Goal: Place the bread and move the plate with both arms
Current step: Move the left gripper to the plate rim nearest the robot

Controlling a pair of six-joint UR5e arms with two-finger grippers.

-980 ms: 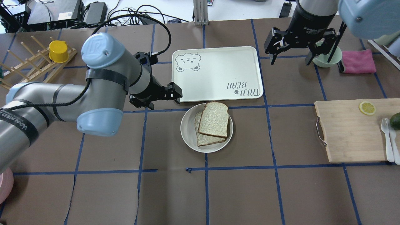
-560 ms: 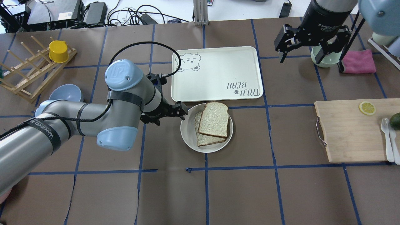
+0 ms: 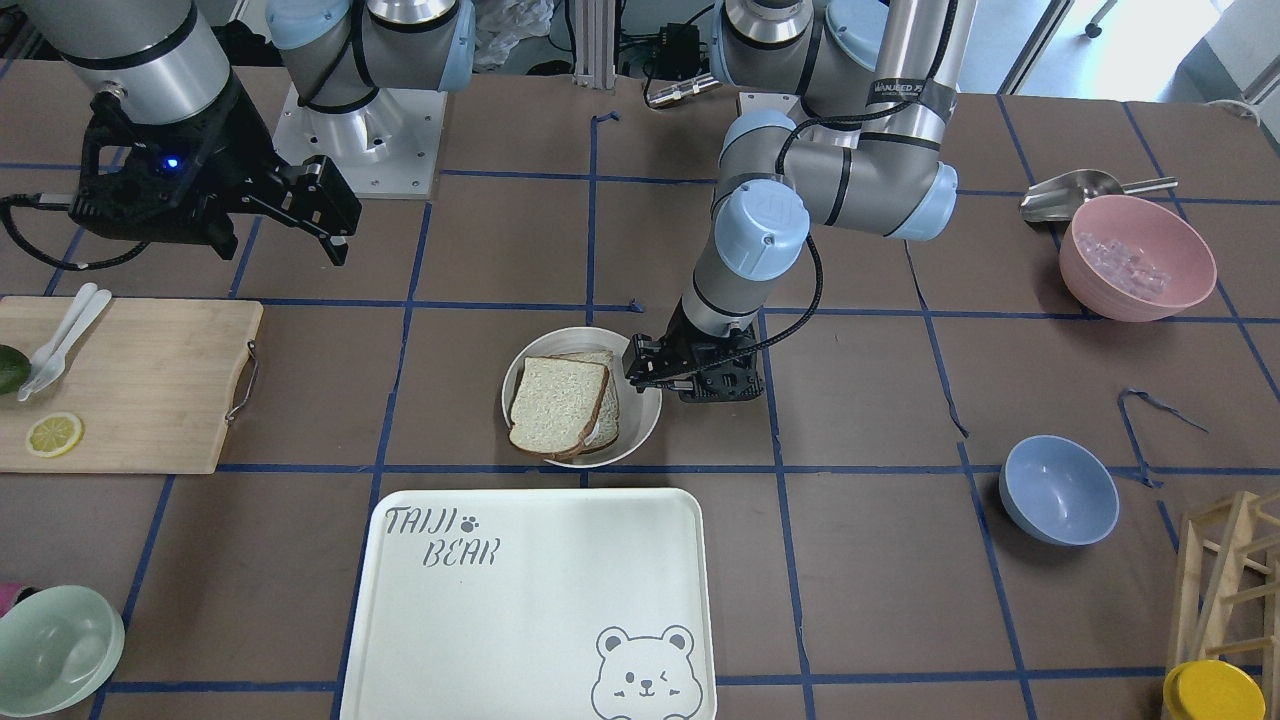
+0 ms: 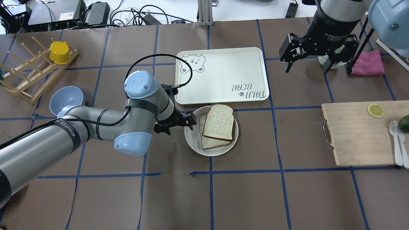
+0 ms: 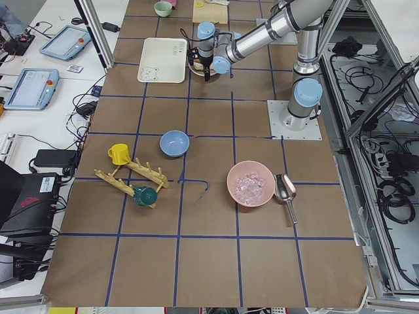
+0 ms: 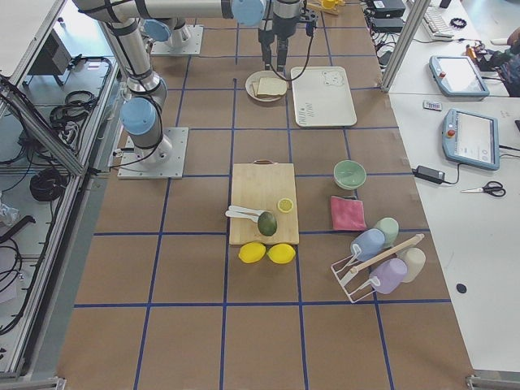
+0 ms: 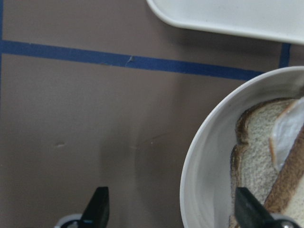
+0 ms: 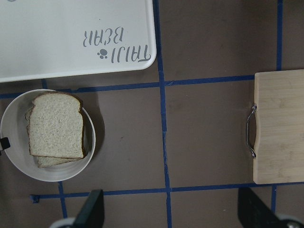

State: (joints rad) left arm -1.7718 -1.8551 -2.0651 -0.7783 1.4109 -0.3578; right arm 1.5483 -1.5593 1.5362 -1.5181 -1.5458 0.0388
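Note:
The round cream plate (image 4: 193,138) sits mid-table in front of the tray. It holds two bread slices. The thick, dark-crusted bread (image 4: 219,122) lies on top of a thinner slice (image 4: 208,143). My left gripper (image 4: 191,121) is open and low at the plate's left rim. In the left wrist view the left gripper (image 7: 173,213) has one finger (image 7: 98,209) outside the plate wall (image 7: 202,180) and the other finger (image 7: 249,209) inside, over the bread's crust (image 7: 237,142). My right gripper (image 4: 306,65) is open, empty and high at the back right. Its wrist view shows the plate (image 8: 14,145) and the bread (image 8: 56,126).
The large bear tray (image 4: 223,75) lies just behind the plate. A wooden cutting board (image 4: 358,134) with a lemon slice (image 4: 375,110) is at the right. A blue bowl (image 4: 65,99), a wooden rack (image 4: 32,76) with a yellow cup (image 4: 59,52) and a pink cloth (image 4: 367,62) are nearby.
My left arm has swung right and down from beside the tray's corner to the plate's left rim. My right gripper has shifted a little to the right and stays open.

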